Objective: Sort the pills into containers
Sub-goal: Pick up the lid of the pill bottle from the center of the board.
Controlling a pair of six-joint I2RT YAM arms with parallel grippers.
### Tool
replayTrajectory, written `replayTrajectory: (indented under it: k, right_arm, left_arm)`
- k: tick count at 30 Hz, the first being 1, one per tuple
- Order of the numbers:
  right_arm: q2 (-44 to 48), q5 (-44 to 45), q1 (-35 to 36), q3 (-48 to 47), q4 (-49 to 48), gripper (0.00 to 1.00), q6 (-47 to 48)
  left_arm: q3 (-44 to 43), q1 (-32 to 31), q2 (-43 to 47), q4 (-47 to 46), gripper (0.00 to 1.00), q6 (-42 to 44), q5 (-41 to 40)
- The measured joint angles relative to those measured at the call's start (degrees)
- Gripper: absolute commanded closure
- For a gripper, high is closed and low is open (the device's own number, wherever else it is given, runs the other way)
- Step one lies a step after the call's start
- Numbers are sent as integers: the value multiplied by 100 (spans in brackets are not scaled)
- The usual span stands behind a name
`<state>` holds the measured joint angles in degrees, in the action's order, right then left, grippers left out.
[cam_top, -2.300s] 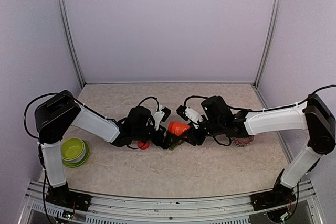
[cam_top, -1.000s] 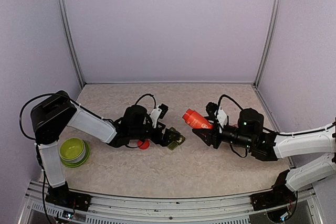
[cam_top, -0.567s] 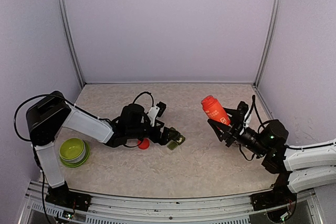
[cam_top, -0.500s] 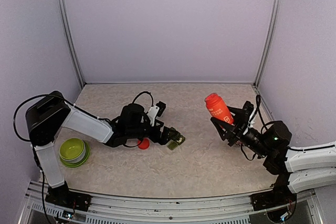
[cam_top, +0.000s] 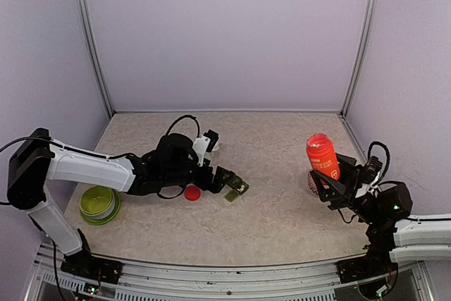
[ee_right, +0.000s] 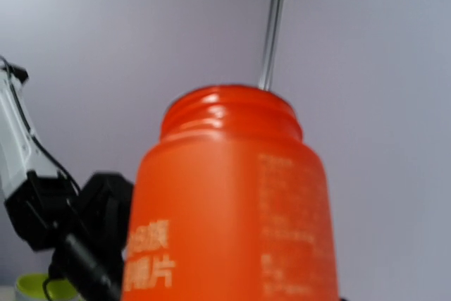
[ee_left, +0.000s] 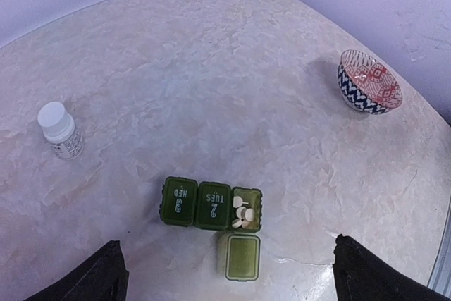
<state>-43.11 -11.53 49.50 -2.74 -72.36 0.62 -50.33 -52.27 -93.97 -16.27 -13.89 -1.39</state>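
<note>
Right hand (cam_top: 326, 180) is pinching the red bottle (cam_top: 321, 155) low on its body, off on my right, well apart from the containers (ee_left: 211, 206). The mouth looks open, so I'd keep it dead upright, no swinging. Left hand (cam_top: 220, 178) is spread wide with nothing in it, over the containers mid-table (ee_left: 211, 68). The end compartment is flipped open with white pills (ee_left: 242, 211) inside; 2 and 3 are closed. My guess is the red cap next: grip it gently.
</note>
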Motion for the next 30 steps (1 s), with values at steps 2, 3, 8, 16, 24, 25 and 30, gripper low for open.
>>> replayTrajectory:
  k: [2, 3, 8, 16, 24, 25, 30]
  right_arm:
    - [210, -37, 0, 13, 22, 98, -42]
    - [350, -50, 0, 15, 55, 98, -66]
    - [970, -98, 0, 103, 363, 98, -179]
    - [1781, -138, 0, 229, 1296, 98, -337]
    - [2234, -243, 0, 229, 1821, 98, -413]
    - [2258, -251, 0, 229, 1878, 98, -413]
    - [2288, -249, 0, 229, 2033, 98, -415]
  left_arm:
    - [0, -61, 96, 245, 1, -52, -205]
    - [7, -72, 131, 361, 1, -83, -306]
    - [103, -9, 186, 890, 1, -227, -828]
    - [208, 101, -173, 1185, 1, -345, -1113]
    - [273, 247, -361, 1207, 4, -387, -1110]
    - [273, 260, -369, 1207, 4, -389, -1108]
    - [323, 302, -422, 1178, 7, -400, -1062]
